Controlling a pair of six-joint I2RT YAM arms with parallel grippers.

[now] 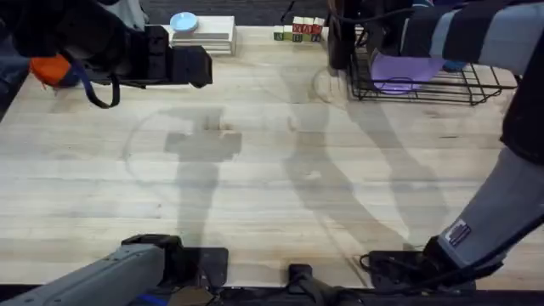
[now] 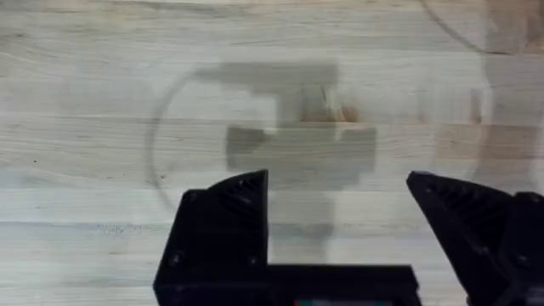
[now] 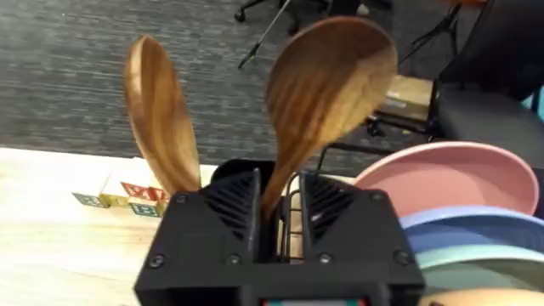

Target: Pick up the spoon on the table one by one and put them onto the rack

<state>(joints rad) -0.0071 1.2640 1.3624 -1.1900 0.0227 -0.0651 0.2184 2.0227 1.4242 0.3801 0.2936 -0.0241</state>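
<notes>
The right claw [image 3: 279,223] is closed tight on the handle of a wooden spoon [image 3: 327,81], its bowl standing up above the fingers, and it hangs over the rack [image 1: 425,81] at the far right of the surface [image 1: 255,170]. A second spoon [image 3: 160,119] stands upright just beside the held one, apparently already seated in the rack's holder, so the step in hand looks like the placing of this spoon. The next move, I judge, calls for lowering the handle straight down into the holder and then spreading the fingers to let go, keeping the bowl from knocking the standing spoon, since the two are very close. Right beside the claw lie the stacked plates [image 3: 459,221], pink on top with blue and teal rims below; in the overhead view a purple plate [image 1: 399,72] sits in the rack, and these crowd the way on that side. The left claw [image 2: 336,229] hovers over bare wood with its fingers wide apart and nothing between them; no spoon lies on the stretch of surface beneath it. Small lettered blocks [image 1: 297,32] sit at the far edge near the rack, well clear of the work.
</notes>
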